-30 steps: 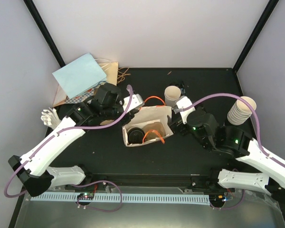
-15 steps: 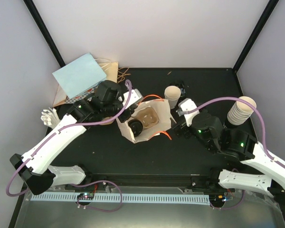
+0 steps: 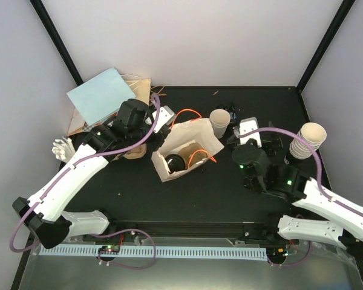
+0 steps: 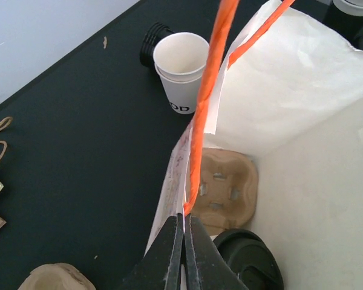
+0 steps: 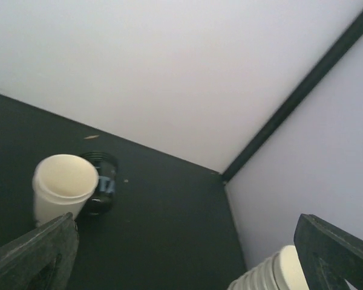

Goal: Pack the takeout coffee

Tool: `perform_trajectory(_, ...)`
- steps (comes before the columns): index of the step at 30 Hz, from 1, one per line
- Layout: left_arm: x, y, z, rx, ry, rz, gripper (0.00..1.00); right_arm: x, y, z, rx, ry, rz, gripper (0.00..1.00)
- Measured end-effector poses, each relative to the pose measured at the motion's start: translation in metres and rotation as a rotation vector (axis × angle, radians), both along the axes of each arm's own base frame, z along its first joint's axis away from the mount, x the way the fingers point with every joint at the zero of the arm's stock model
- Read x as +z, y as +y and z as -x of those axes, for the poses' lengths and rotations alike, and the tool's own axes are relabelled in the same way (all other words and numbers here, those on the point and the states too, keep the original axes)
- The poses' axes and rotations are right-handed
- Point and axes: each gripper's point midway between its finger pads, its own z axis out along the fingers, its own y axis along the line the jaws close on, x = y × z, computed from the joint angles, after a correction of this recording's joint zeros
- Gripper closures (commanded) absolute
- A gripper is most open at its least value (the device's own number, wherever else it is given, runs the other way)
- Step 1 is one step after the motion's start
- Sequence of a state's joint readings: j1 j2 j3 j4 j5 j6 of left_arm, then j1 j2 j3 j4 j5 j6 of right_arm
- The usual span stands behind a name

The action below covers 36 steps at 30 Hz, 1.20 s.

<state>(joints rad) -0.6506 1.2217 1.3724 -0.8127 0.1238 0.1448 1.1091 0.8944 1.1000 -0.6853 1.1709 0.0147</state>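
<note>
A cream paper bag (image 3: 193, 136) with orange handles (image 4: 209, 109) stands open mid-table. Inside it are a takeout coffee, showing its black lid (image 3: 175, 162) (image 4: 249, 261), and a brown pulp tray (image 4: 228, 190). My left gripper (image 3: 168, 128) (image 4: 184, 222) is shut on the bag's rim where the orange handle meets it. A lidless cream cup (image 3: 219, 121) (image 4: 181, 67) (image 5: 62, 186) stands behind the bag. My right gripper (image 3: 258, 138) (image 5: 184, 260) stays open and empty to the right of the bag, facing the back corner.
Black lids (image 4: 152, 42) (image 5: 104, 188) lie stacked behind the lidless cup. A stack of cups (image 3: 307, 140) (image 5: 273, 272) stands at the right wall. Light blue and brown paper bags (image 3: 103, 95) lie back left. Another pulp tray (image 4: 54, 279) sits left of the bag.
The left gripper has pulled the bag's rim up and back, and the bag now stands more upright. The right gripper has drawn away from the bag to the right and turned toward the back.
</note>
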Motion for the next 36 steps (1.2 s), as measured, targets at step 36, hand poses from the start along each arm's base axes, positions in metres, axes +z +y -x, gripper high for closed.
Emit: perform_trajectory(36,0.021,0.017,-0.07,0.183,0.029,0.197,0.98,-0.061,0.013,-0.007,-0.007,0.003,0.274,0.0)
